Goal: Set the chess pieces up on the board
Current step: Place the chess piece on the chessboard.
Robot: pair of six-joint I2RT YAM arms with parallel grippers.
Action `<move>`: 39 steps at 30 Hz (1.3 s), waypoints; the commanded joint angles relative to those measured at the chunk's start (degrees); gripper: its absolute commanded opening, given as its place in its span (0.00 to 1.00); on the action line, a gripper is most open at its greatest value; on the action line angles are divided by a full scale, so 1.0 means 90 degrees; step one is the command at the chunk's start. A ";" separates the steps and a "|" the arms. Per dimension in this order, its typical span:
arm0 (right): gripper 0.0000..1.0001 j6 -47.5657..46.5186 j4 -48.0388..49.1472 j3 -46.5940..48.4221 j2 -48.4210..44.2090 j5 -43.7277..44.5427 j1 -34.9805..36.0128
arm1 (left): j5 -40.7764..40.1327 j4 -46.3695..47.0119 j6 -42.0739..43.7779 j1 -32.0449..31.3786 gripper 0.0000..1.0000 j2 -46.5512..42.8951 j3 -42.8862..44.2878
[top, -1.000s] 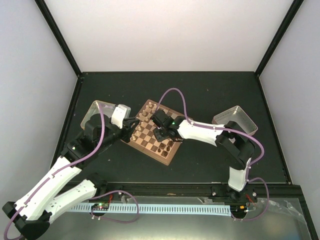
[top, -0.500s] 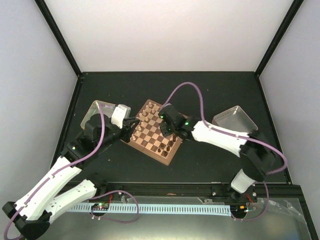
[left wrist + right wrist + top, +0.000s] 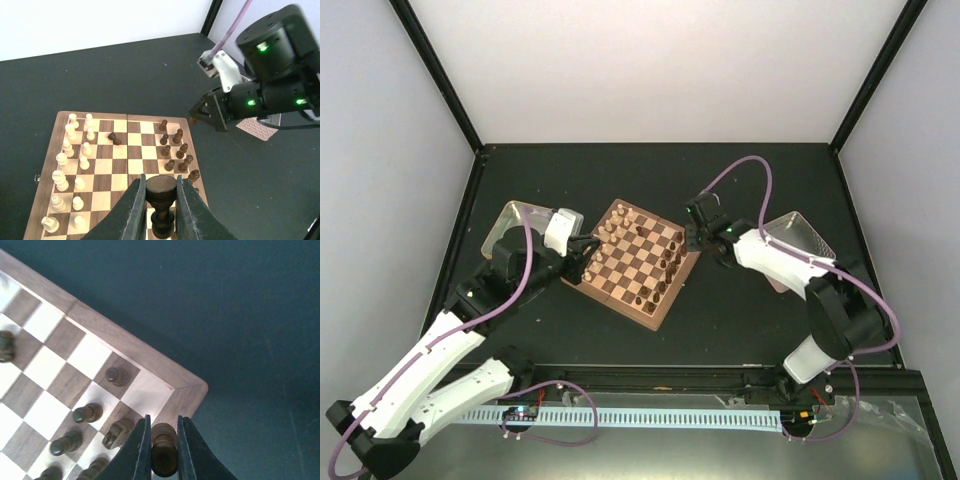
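The board [image 3: 635, 262] sits in the middle of the table [image 3: 740, 330], turned so that one corner points to the far side. One set of chess pieces [image 3: 83, 162] stands in two rows along its far-left edge, and the other set [image 3: 170, 164] lines the near-right edge. A stray chessman [image 3: 114, 138] is on a square beside the far-left rows, toward the far corner. One tray [image 3: 512, 210] lies near the board on its left, another tray [image 3: 800, 235] to its right, apart from it. The left gripper [image 3: 161, 186] holds a chessman [image 3: 161, 202] over the board's left side. The right gripper [image 3: 164, 421] pinches a second chessman [image 3: 164, 455] over the right corner.
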 commanded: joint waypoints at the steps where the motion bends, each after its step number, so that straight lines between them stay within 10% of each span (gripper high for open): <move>1: 0.08 -0.0028 0.0027 0.0304 0.0486 -0.0283 -0.0083 | 0.0082 0.0025 0.0077 0.0032 0.10 0.0010 0.0039; 39: 0.26 -0.0022 0.0319 0.0811 0.1519 -0.0215 -0.0193 | 0.0137 0.0011 0.0076 0.0032 0.10 0.0015 0.0051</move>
